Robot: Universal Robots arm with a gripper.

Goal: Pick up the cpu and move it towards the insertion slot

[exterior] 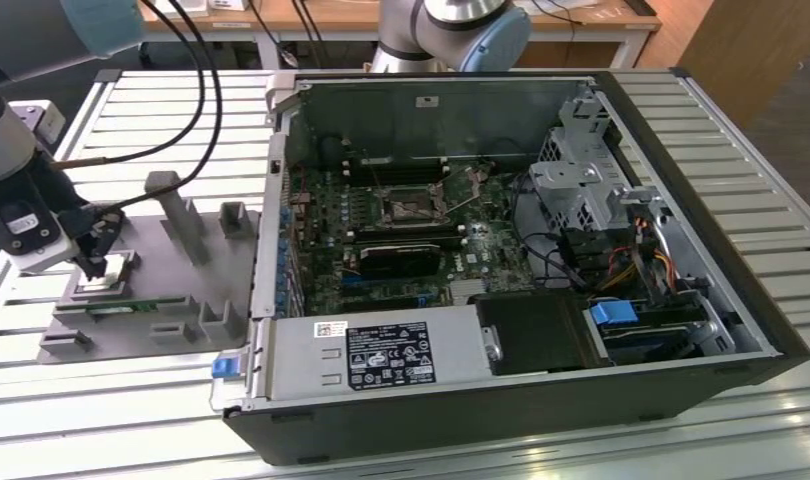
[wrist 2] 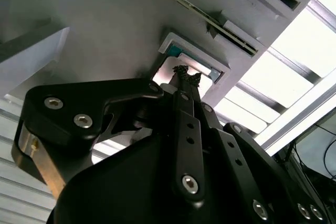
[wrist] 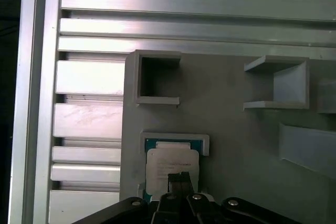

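At the exterior view's left, the claw (exterior: 96, 268), tips together, hangs right over the cpu (exterior: 101, 284) in its grey tray (exterior: 178, 292).

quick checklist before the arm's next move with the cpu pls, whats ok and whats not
1. Position of the gripper over the cpu: ok, it sits above the chip in both wrist views.
2. The cpu lying flat in its pocket of the grey tray: ok, not yet lifted.
3. Hold on the cpu: not ok, the gripper is shut on nothing.
4. The insertion slot uncovered: ok, its dark centre is exposed in the exterior view.
5. Straight level path from tray to slot: not ok, the case wall stands between them.
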